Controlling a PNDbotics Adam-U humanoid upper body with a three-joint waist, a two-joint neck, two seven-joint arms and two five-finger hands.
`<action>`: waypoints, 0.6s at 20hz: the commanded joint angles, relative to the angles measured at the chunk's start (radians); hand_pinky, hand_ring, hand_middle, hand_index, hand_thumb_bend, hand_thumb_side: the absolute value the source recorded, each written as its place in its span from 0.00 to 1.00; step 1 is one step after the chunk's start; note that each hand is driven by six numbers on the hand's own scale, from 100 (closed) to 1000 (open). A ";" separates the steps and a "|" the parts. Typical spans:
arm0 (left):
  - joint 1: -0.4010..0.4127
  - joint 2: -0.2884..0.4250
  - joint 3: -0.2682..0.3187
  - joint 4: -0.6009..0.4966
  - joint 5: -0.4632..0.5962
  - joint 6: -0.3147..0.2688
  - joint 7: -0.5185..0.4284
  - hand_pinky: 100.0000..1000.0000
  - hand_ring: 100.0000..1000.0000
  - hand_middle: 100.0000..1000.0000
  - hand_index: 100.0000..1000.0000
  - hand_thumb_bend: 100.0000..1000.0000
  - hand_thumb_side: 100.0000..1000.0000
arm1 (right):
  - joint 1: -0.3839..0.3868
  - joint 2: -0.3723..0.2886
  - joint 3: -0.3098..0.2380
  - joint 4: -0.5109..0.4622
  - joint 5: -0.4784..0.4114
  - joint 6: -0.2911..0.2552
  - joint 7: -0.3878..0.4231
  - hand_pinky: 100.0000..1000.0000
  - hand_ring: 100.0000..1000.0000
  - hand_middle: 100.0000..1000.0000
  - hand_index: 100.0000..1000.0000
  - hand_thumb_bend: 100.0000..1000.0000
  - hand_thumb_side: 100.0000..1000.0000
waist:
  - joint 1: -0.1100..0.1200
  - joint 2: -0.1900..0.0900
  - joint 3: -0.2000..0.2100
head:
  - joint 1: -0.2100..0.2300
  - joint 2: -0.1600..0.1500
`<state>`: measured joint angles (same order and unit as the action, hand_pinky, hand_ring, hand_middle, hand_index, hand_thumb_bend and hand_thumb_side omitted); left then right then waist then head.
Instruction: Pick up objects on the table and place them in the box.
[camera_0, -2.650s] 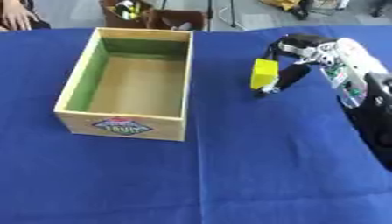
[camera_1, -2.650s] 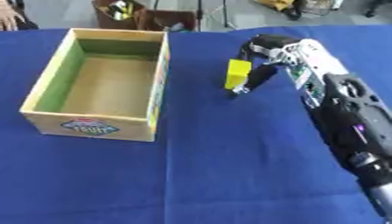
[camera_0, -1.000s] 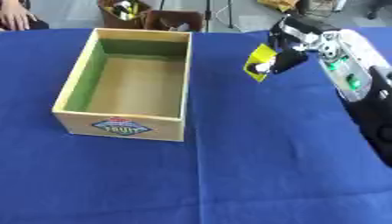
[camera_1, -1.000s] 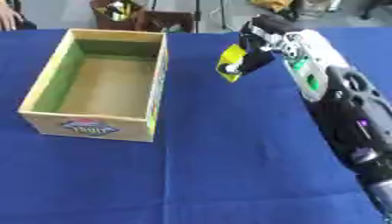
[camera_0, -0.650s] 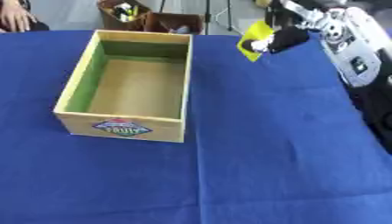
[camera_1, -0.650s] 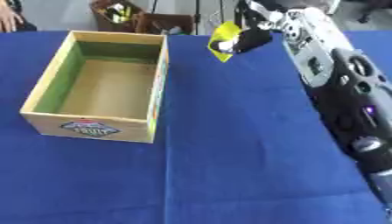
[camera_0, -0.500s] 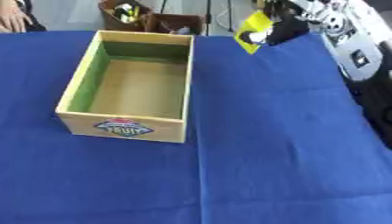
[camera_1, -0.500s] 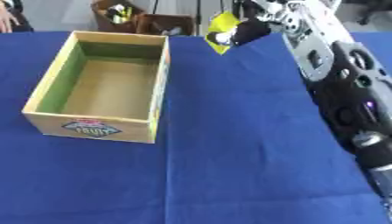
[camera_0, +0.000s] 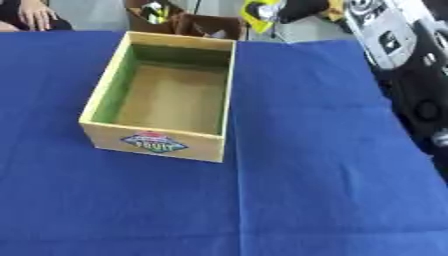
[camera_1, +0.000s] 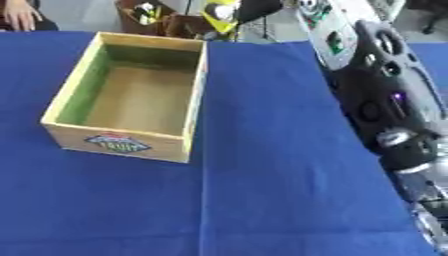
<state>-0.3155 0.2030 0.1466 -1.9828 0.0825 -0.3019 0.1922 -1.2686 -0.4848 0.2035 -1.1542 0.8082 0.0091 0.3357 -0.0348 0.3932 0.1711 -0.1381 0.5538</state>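
Nearest to me the desk (camera_0: 306, 200) is a wide stretch of blue cloth with nothing standing on it. Further in, toward the left, sits the wooden box (camera_0: 223, 100), open at the top, its inner left wall painted green, its floor bare, and a coloured label (camera_0: 153, 142) on the near face. Along the right edge the robot's right arm (camera_1: 376, 95) runs away from me, black with a silver joint low down and a pale panel higher up.

At the far end of that arm, right at the top of the view, the right hand (camera_0: 297, 7) shows as a dark shape raised above the far edge of the desk. Its fingers are closed round a yellow object (camera_0: 260, 10), which is carried in the air, tilted, beyond the box's far right corner and not over the opening; a pale patch shows on its face. Exactly how the fingers sit on it is hard to make out.

Behind the desk stand brown containers (camera_0: 188, 20) with some small items inside. A person's hand (camera_0: 35, 12) rests at the far left corner. The left hand is nowhere to be seen.
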 joint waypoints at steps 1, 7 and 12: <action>-0.013 0.026 -0.004 -0.017 0.008 -0.001 -0.004 0.44 0.54 0.61 0.78 0.00 1.00 | -0.036 0.007 -0.001 -0.004 0.015 0.000 -0.010 0.57 0.57 0.13 0.28 0.25 0.53 | 0.001 -0.028 0.009 | -0.011 0.005; -0.026 0.023 -0.006 -0.017 0.016 -0.006 -0.008 0.44 0.54 0.61 0.78 0.01 1.00 | -0.044 0.057 -0.002 0.026 0.054 -0.001 -0.015 0.57 0.57 0.13 0.27 0.25 0.52 | -0.005 -0.019 0.043 | -0.028 -0.004; -0.039 0.019 -0.004 -0.017 0.023 -0.020 -0.007 0.44 0.55 0.61 0.78 0.01 1.00 | -0.025 0.104 0.015 0.038 0.103 -0.019 -0.018 0.57 0.57 0.13 0.28 0.23 0.52 | -0.004 -0.009 0.063 | -0.040 -0.008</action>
<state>-0.3413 0.2032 0.1455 -1.9828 0.1007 -0.3157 0.1848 -1.2751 -0.3807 0.2181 -1.1108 0.8936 -0.0040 0.3208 -0.0444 0.4059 0.2326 -0.1733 0.5527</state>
